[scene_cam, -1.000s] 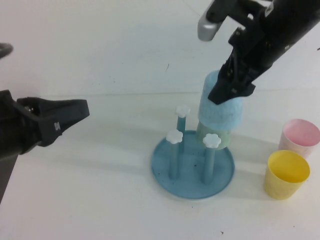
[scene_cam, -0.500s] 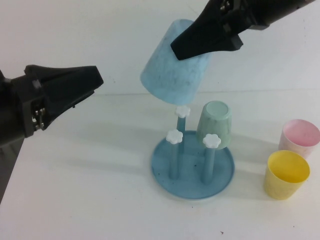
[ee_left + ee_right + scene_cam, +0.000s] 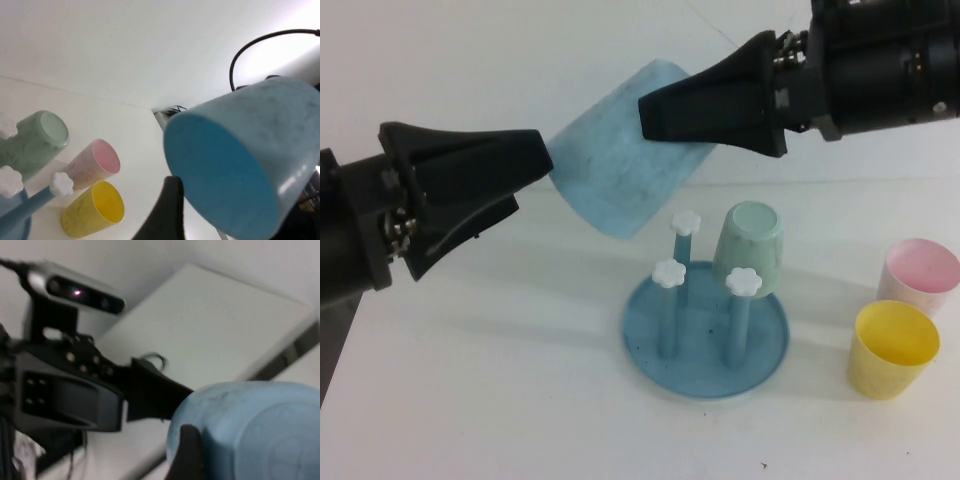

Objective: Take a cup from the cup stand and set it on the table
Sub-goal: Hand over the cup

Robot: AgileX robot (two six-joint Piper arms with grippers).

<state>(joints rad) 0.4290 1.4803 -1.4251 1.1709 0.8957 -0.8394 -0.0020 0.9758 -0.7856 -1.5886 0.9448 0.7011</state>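
1. The left gripper (image 3: 535, 165) reaches in from the left edge of the high view, at mid-height. Its fingers (image 3: 470, 152) stand wide apart and hold nothing, with the tips just beside the cup's wide end.
2. The cup (image 3: 620, 150) hangs in the air at upper centre, tipped on its side – well above the desk (image 3: 470, 380) and clear of the cup stand.
3. The right gripper (image 3: 655, 108) comes in from the upper right, its fingers (image 3: 710, 95) clamped on the cup's narrow end.
4. The cup stand (image 3: 705, 340) sits on the desk at lower centre, with a mint-green cup (image 3: 750, 245) upside down over a rear peg.
5. At lower right stand a yellow cup (image 3: 892, 348) and a pink cup (image 3: 918, 272) – both upright and close together.
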